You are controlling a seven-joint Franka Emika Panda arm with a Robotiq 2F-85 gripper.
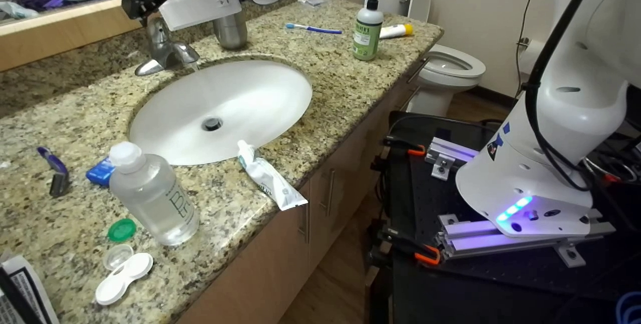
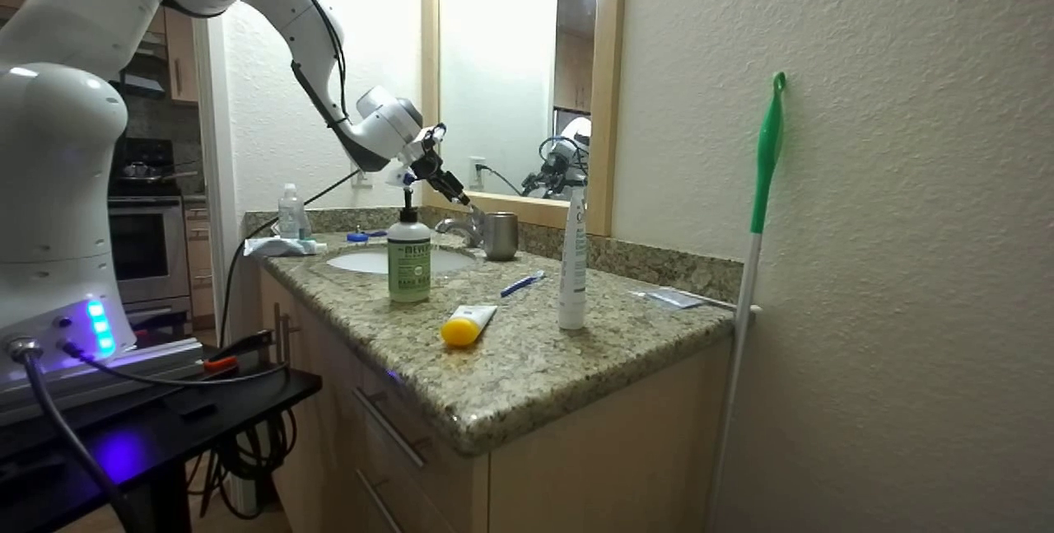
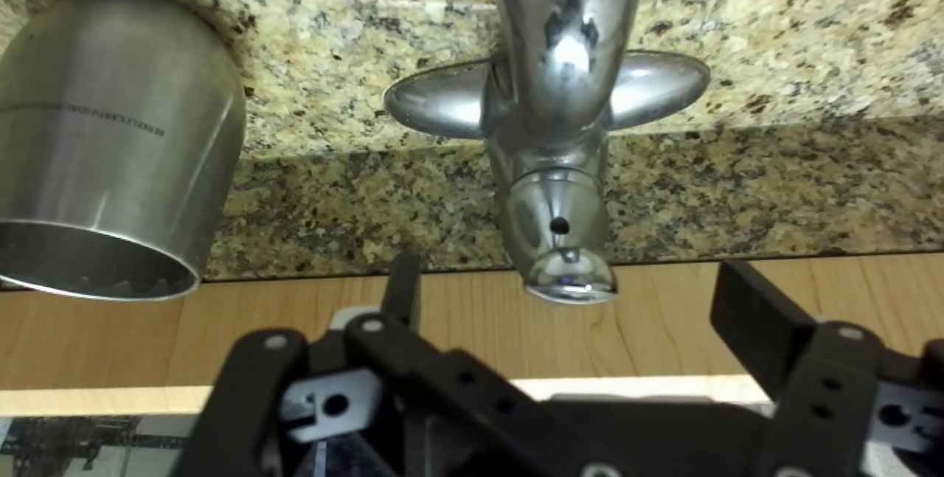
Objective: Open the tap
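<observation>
Jaws spread; tap [image 3: 549, 119] ahead, lever handle [image 3: 542, 237] centred on their gap, long axis running toward it.

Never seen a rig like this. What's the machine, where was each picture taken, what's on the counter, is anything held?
The machine is one robot arm, standing on a black table beside a bathroom counter. Two pictures come from cameras outside the robot. The third comes from the arm's wrist, looking at the tap. The tap stands by the white basin, with a metal cup beside it. Also on the counter are a soap bottle, a clear bottle, a razor and a blue toothbrush, among other things. Nothing is held: the gripper is open, and in the wrist view its fingers stand apart, with the tap's handle showing between them.
</observation>
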